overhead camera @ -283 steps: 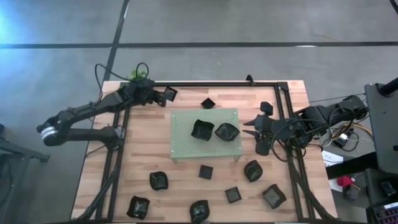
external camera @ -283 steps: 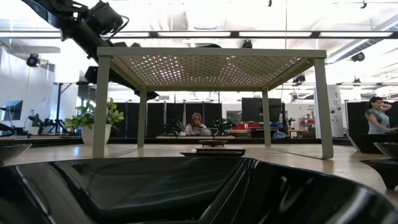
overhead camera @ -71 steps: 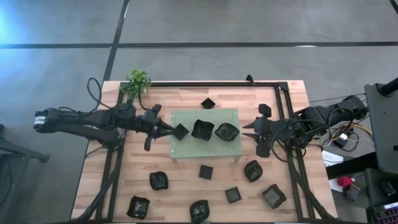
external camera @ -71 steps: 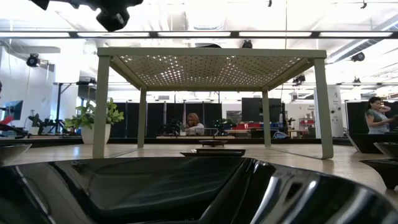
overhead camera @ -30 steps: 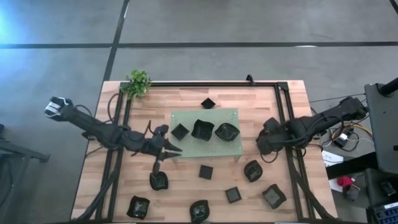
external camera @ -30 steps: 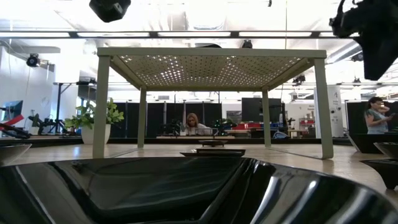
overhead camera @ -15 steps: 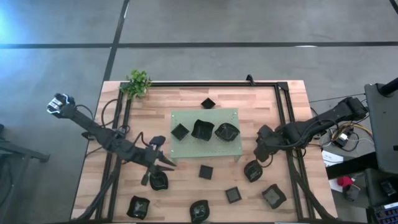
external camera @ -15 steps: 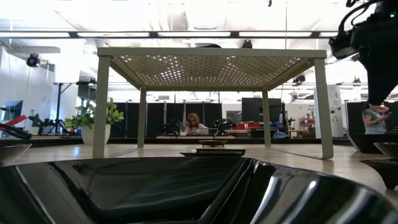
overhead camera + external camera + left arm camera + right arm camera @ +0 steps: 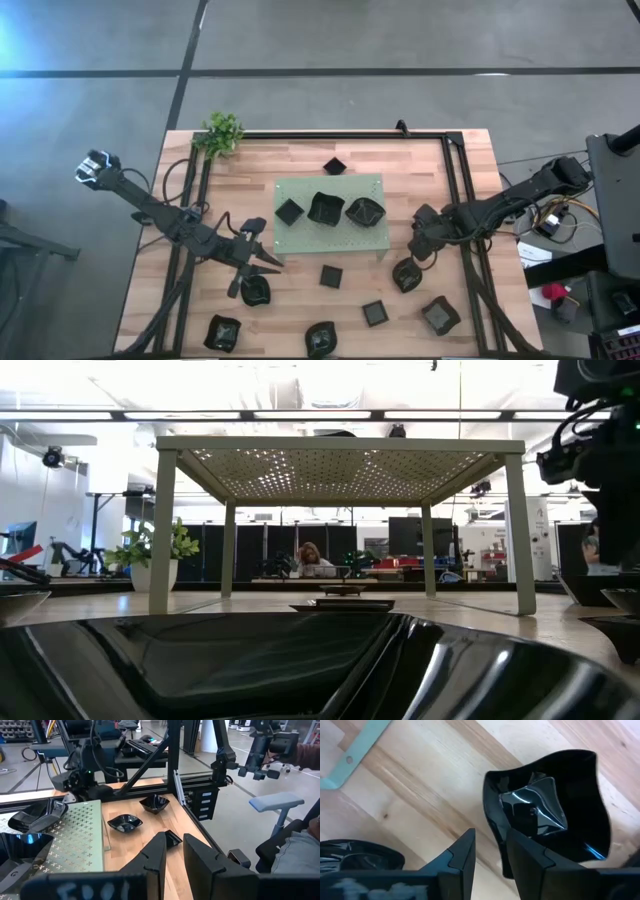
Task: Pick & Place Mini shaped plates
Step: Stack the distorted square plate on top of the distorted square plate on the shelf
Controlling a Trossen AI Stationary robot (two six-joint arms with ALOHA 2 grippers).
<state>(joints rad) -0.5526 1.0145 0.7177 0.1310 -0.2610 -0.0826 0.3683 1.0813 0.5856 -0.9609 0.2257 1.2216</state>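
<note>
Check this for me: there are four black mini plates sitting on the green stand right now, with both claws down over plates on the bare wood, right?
Not quite: the high view shows three mini plates on the green stand, not four. And only the right claw is down over a plate on the wood; the left claw is raised well above the table.

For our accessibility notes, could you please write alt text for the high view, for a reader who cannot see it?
Overhead on a wooden table, three black mini plates sit on a green perforated stand, eight more around it. The left gripper hovers by a plate near the front; the right gripper hangs over another.
</note>
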